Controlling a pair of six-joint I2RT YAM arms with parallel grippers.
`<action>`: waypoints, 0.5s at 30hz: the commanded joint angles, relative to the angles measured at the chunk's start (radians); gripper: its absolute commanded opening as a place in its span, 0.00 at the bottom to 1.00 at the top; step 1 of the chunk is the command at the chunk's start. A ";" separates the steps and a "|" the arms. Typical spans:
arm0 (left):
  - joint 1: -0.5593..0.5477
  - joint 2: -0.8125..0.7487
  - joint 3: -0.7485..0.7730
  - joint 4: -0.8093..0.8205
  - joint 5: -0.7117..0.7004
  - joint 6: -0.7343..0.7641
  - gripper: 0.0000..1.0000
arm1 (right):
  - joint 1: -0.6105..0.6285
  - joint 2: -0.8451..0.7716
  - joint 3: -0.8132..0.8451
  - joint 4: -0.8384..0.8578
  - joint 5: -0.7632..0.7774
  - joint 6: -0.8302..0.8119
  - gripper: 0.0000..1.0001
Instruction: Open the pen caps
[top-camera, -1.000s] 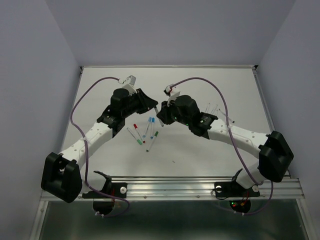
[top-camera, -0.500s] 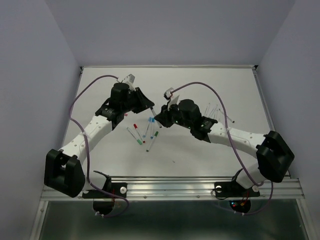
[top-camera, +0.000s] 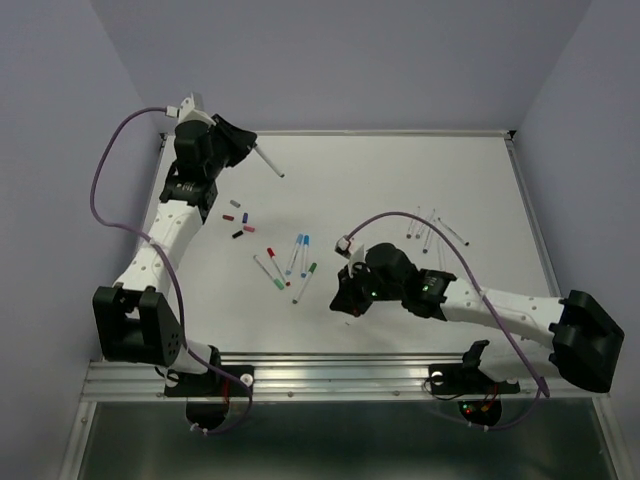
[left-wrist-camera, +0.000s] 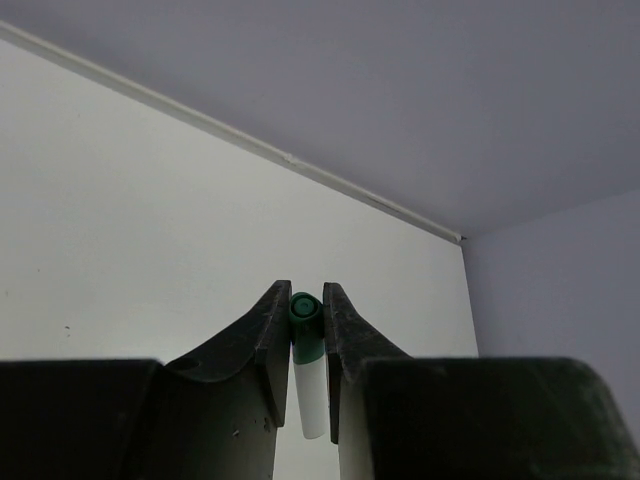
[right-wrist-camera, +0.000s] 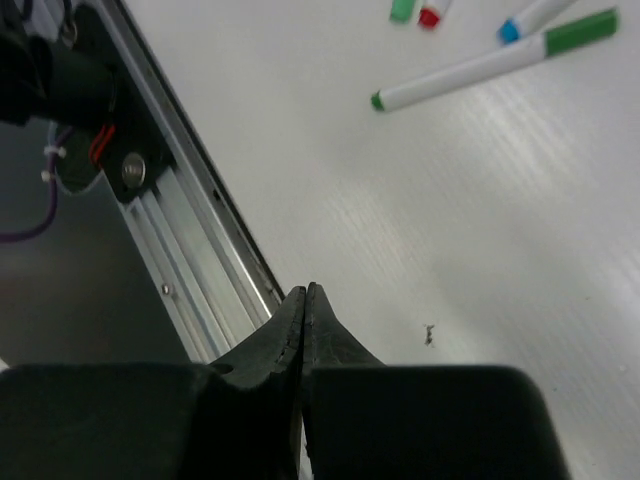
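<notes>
Table (top-camera: 400, 170) from above, pens scattered between two arms

A cluster of pens (top-camera: 290, 262) lies mid-table; loose caps (top-camera: 240, 222) lie just behind and left of it; pen barrels (top-camera: 432, 228) lie well to its right; the left gripper (top-camera: 247, 147) hangs over the far left corner, a pen (top-camera: 268, 163) between its fingers; the right gripper (top-camera: 350, 300) sits near the front edge, right of the cluster.

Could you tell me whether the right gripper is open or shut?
Shut: the right gripper has its fingers pressed together, nothing between them.
</notes>
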 joint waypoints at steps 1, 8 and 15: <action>-0.007 -0.072 -0.124 0.076 0.069 -0.022 0.00 | -0.109 -0.051 0.098 0.004 0.133 -0.004 0.02; -0.151 -0.172 -0.276 0.090 0.069 -0.042 0.00 | -0.200 0.047 0.320 0.009 0.251 -0.139 0.53; -0.285 -0.218 -0.350 0.112 0.055 -0.091 0.00 | -0.213 0.197 0.519 0.009 0.219 -0.208 0.61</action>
